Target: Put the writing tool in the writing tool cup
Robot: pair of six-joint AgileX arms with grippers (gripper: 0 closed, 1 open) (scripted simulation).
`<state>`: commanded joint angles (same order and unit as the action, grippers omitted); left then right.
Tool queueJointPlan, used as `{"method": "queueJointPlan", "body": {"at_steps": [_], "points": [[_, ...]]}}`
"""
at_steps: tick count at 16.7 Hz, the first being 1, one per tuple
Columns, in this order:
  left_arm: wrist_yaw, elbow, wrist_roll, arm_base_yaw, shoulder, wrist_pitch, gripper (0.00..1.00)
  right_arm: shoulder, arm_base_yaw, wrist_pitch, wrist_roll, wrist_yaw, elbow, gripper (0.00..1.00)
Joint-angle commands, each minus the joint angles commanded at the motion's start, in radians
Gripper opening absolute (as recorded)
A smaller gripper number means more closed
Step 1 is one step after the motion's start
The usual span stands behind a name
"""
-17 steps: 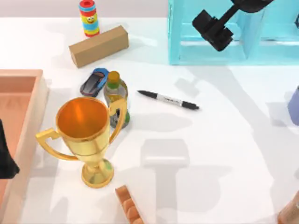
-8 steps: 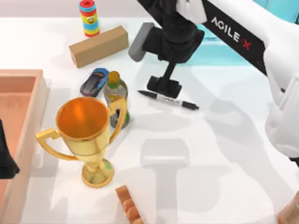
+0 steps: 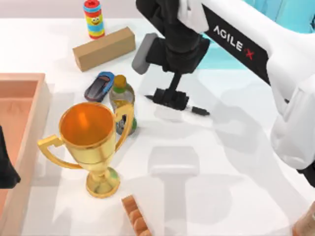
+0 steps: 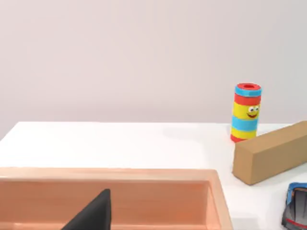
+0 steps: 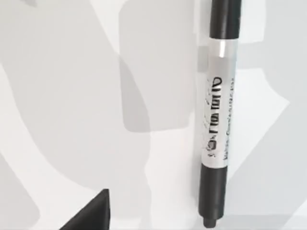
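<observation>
The writing tool (image 3: 199, 110) is a slim black marker with a white label band, lying flat on the white table right of centre. My right gripper (image 3: 171, 98) hangs directly over its middle and hides that part; only the tip and the tail end stick out. In the right wrist view the marker (image 5: 218, 124) lies untouched on the table, with one dark fingertip (image 5: 91, 215) well off to its side, so the gripper is open. The writing tool cup is hidden behind my right arm. My left gripper (image 3: 5, 169) is parked open at the table's left edge, over the wooden tray.
A gold trophy (image 3: 91, 130) stands left of the marker, with a bottle (image 3: 121, 96) and a blue toy car (image 3: 99, 86) behind it. A cardboard block (image 3: 104, 48) and a striped cylinder (image 3: 93, 18) sit at the back. A wooden tray (image 3: 29, 81) lies at the left and a cyan rack (image 3: 295, 12) at the back right.
My right arm has swung in from the back right and come down over the marker. The marker has not moved. The left arm is still.
</observation>
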<state>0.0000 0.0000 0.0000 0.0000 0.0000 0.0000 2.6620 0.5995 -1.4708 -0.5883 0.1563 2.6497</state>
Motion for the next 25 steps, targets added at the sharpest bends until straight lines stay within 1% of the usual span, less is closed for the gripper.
{"method": "queueJointPlan", "body": {"at_steps": [2,6,12,18,25], "points": [[0.0,0.0,0.0,0.0,0.0,0.0,1.0,-0.005,-0.021,0.033,-0.023,-0.001,-0.029,1.0],[0.0,0.0,0.0,0.0,0.0,0.0,1.0,0.013,-0.062,0.16,-0.07,-0.005,-0.133,1.0],[0.0,0.0,0.0,0.0,0.0,0.0,1.0,0.033,-0.033,0.337,-0.037,-0.001,-0.298,1.0],[0.0,0.0,0.0,0.0,0.0,0.0,1.0,0.032,-0.021,0.36,-0.026,0.0,-0.322,1.0],[0.0,0.0,0.0,0.0,0.0,0.0,1.0,0.032,-0.021,0.36,-0.026,0.0,-0.322,0.47]]}}
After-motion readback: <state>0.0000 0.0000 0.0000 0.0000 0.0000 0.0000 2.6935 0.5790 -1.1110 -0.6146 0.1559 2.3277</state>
